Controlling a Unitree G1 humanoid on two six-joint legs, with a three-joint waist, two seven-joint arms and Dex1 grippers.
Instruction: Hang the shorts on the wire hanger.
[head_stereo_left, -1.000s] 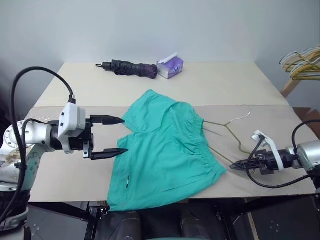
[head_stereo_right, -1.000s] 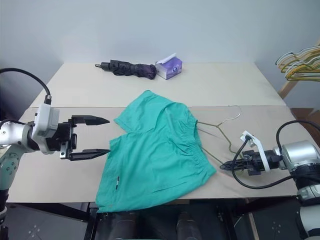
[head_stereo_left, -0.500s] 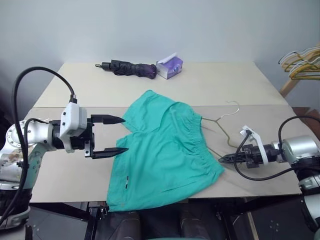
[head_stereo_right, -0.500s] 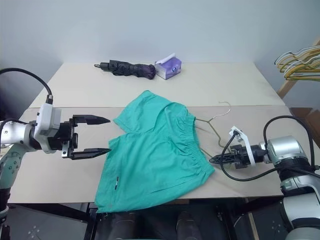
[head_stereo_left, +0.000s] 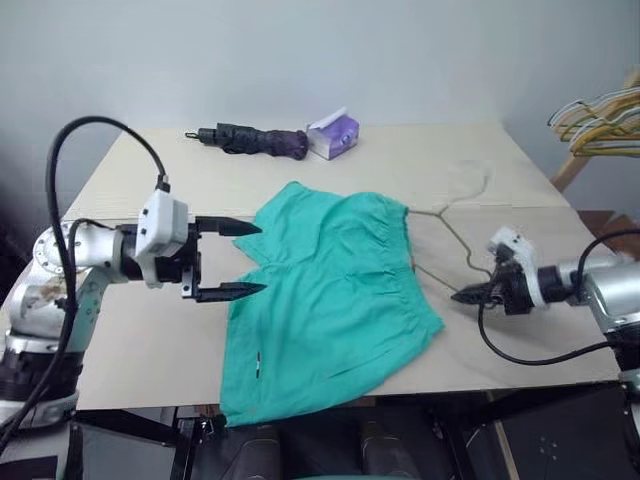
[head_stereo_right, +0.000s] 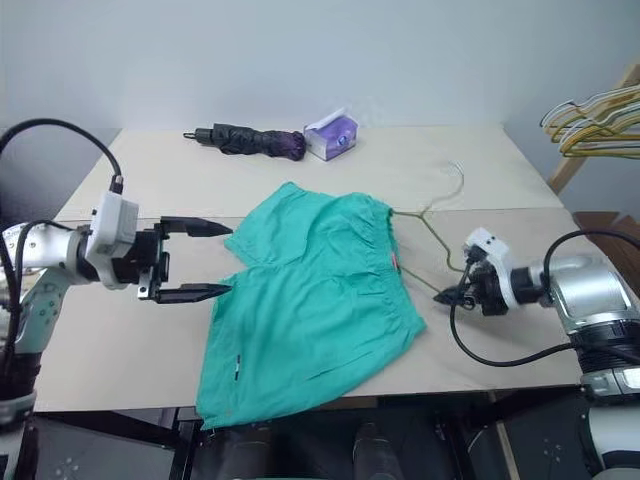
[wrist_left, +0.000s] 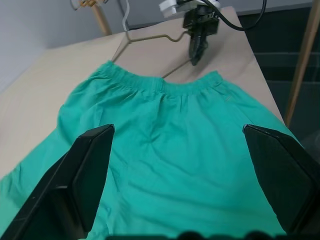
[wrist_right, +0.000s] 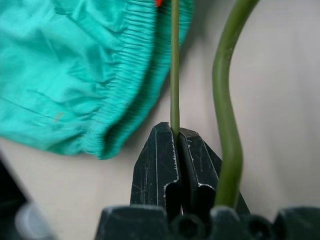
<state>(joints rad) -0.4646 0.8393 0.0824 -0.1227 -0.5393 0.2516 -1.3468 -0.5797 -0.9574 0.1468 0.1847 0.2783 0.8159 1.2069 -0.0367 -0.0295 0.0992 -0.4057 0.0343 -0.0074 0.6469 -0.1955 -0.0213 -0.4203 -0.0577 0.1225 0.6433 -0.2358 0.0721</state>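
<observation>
- head views: the right gripper (head_stereo_right: 447, 295) is pinched shut on the wire hanger (head_stereo_right: 432, 236), at the wire's lower corner. the hanger runs up and away from the fingers to its hook, and its far side disappears under the waistband of the shorts (head_stereo_right: 313, 307). the shorts lie flat on the table (head_stereo_right: 120, 330), between the two grippers.
- head views: the left gripper (head_stereo_right: 195, 260) stands wide, holding nothing, its fingertips just beside the near leg edge of the shorts.
- left wrist view: the shorts (wrist_left: 165, 160) spread ahead between the open fingers (wrist_left: 87, 165), with the right gripper (wrist_left: 196, 47) beyond, on the hanger (wrist_left: 150, 39).
- right wrist view: the thin wire (wrist_right: 174, 60) sits clamped between the closed fingertips (wrist_right: 162, 165), the waistband (wrist_right: 130, 85) just beside.
- step, as i judge it: threading the hanger into the shorts. next likely calls for the left gripper to pinch the fabric and hold it while the wire slides in.
</observation>
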